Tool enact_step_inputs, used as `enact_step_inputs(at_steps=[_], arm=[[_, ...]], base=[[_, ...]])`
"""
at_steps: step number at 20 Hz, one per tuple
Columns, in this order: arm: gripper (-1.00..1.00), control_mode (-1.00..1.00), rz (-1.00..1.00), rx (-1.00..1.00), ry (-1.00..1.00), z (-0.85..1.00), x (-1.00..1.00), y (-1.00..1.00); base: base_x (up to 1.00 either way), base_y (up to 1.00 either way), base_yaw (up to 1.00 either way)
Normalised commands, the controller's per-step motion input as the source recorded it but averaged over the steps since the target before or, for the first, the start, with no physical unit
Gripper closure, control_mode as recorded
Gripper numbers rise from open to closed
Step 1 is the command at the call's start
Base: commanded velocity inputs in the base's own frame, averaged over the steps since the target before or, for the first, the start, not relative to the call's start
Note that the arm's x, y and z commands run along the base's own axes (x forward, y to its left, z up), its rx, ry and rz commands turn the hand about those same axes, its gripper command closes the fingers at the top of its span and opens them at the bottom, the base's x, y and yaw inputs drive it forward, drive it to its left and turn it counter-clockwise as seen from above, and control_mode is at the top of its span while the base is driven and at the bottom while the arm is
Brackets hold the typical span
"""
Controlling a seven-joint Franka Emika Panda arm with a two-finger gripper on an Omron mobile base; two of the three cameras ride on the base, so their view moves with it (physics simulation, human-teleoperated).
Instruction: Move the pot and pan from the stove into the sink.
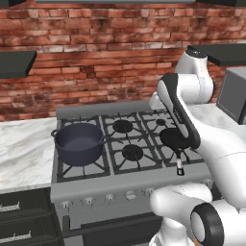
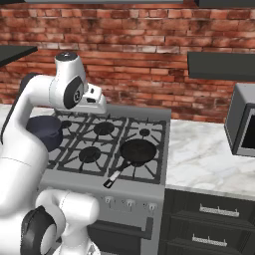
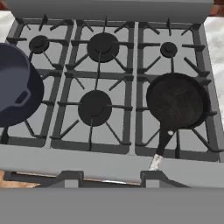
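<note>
Left base view: the pot is seen on the front-left burner of the stove, upright, loop handles out to the sides; it overhangs the grate, being wider than the burner. The pan is partly hidden behind the arm's forearm, on the front-right burner, its handle w/ silvery tip pointed toward the front edge, so a grasp from the robot's side is favoured.

Right base view: the pan sits flat on the front-right grate, handle angled down-left toward the knobs. The pot is partly covered by the arm. The hand is held high above the cooktop, well apart from both; that suits a survey pose, not a grasp. No sink is made out here; probably a drive is needed later.

Hand view: the stove is looked down on from above the front rail. The pot at left, the pan at right, neither touched. The gripper fingertips are seen at bottom, set moderately apart, nothing held betw. them.
</note>
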Motion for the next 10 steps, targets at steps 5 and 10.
enact_step_inputs(at_steps=[5,10], arm=[[-1.00,-1.00,-0.06,0.00,0.00,-0.02,-0.16,-0.17],[-1.00,-1.00,-0.16,0.00,0.00,-0.09,-0.41,-0.27]], base=[[0.00,0.00,0.00],[0.00,0.00,0.00]])
